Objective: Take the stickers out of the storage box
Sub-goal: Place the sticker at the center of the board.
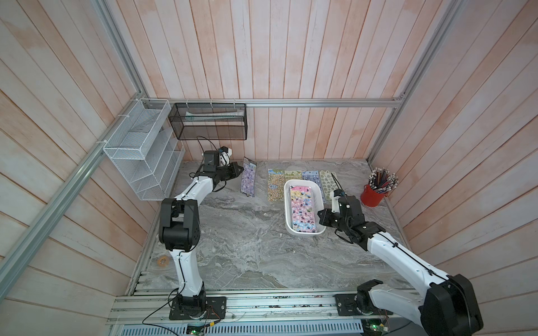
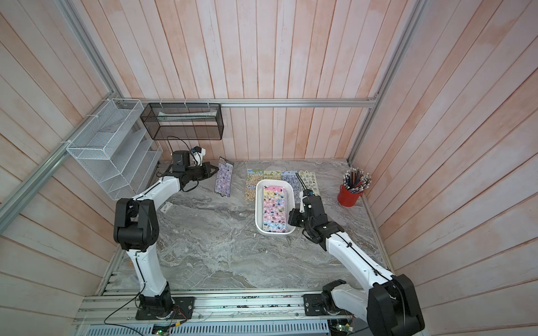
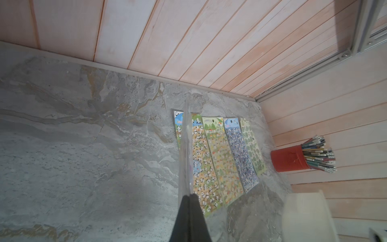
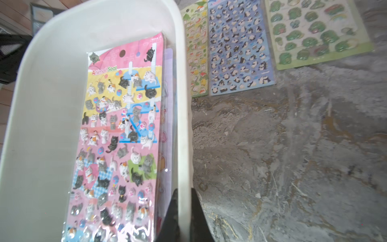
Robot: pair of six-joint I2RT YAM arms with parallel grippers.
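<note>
Right of centre in both top views, the storage box (image 1: 291, 186) is sitting on the table (image 1: 233, 247), stickers (image 1: 301, 206) stacked inside, a pink cat sheet (image 4: 121, 136) lying topmost. Only the right wrist view is showing the right pincer (image 4: 184, 190) nipping the box's wall, nearly closed. Left pincer (image 3: 189, 198) is clamping shut on a purple sheet (image 1: 249, 180), edge-on in its wrist view, upright in the top views, left of four sheets (image 1: 310, 177) lying flat.

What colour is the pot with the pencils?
The pot is red, clearest in the left wrist view.
</note>
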